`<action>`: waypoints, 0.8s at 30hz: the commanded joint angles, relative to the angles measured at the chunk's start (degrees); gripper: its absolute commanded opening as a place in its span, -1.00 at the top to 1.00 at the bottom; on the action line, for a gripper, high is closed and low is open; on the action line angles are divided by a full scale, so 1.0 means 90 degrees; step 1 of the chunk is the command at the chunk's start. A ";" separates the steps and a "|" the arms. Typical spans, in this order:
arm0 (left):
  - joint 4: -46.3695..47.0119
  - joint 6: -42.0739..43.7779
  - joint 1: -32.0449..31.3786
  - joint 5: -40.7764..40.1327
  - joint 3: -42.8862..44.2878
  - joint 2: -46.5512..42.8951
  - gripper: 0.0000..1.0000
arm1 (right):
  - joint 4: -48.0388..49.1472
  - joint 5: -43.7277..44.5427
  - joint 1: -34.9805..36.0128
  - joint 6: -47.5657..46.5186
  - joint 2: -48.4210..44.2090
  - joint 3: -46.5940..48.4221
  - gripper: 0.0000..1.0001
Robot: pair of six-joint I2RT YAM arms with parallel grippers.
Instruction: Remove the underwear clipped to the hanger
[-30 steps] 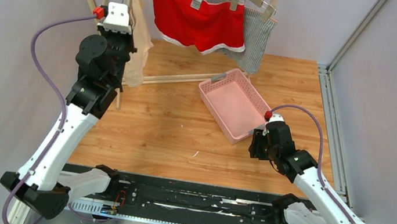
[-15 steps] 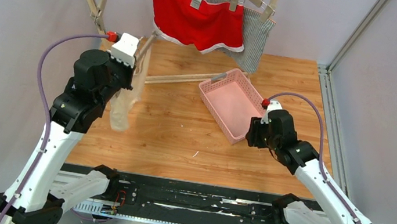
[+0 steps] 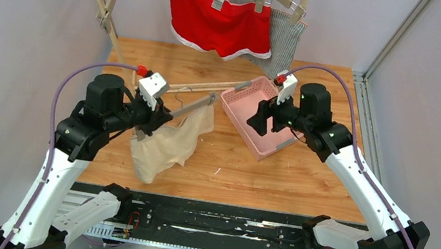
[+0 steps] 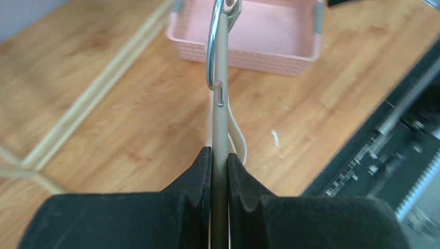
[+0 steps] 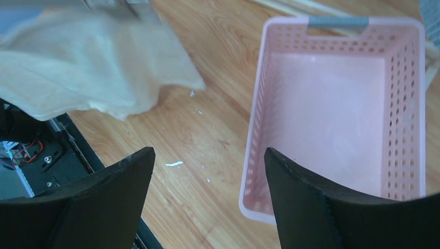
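Walls (image 3: 9,36) are plain pale grey on the left, rear and right sides. Flooring of the work area is a wooden table (image 3: 213,156), light oak grain, with small white flecks near its middle. A black rail (image 3: 204,223) runs along the near edge.

At rear left, a wooden rack (image 3: 102,0) stands against the wall. The left gripper (image 4: 219,161) is pressed together on the bar of a wooden hanger (image 3: 193,104), held tilted over the left half of the table. The cream shorts (image 3: 169,146) hang clipped from it. Whether their hem touches the wood cannot be told.

At rear centre, the red shorts (image 3: 219,23) hang clipped to a second hanger, with the striped shorts (image 3: 285,42) just beside them on the right, partly behind.

A pink basket (image 3: 237,127) sits skewed, right of centre. The right gripper (image 5: 205,155) is spread wide above its left wall, holding nothing. An aluminium rail (image 3: 369,139) borders the right edge.
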 commanded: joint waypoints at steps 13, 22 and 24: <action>0.1986 -0.0109 0.0036 0.4591 -0.0801 0.0678 1.00 | 0.1019 -0.4294 -0.0593 -0.1576 -0.0416 0.0281 -0.62; 0.2185 -0.0233 0.0036 0.4711 -0.0573 0.0688 1.00 | 0.1658 -0.5399 -0.0905 -0.0952 -0.0145 0.0179 -0.58; 0.2317 -0.0392 0.0037 0.4671 -0.0570 0.0640 1.00 | 0.1888 -0.5557 -0.0903 -0.0772 -0.0103 0.0062 -0.57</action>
